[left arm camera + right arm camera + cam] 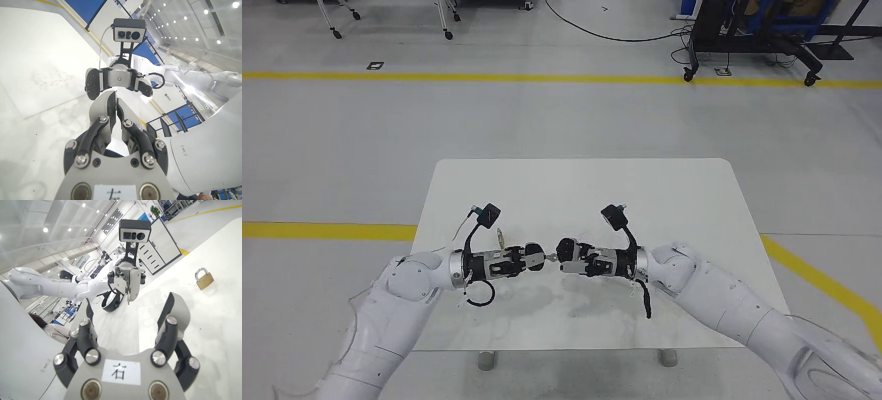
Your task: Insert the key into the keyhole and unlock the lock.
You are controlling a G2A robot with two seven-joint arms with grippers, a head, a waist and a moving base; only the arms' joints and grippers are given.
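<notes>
A small silver key (128, 296) sticks out from between the fingers of my left gripper (130, 289), which is shut on it and held above the middle of the white table (682, 190). From the left wrist view the key (116, 94) is a thin sliver at the tips of the left gripper (115, 100). My right gripper (130, 306) faces it, open and holding nothing, a short gap away. In the top view the left gripper (539, 256) and right gripper (564, 249) nearly meet tip to tip. A brass padlock (204, 279) with a closed silver shackle lies on the table (500, 238), just behind the left gripper.
The white tabletop has faint scuff marks and carries nothing else. Its front edge (572, 348) lies close below both forearms. There is free surface toward the back and right of the table.
</notes>
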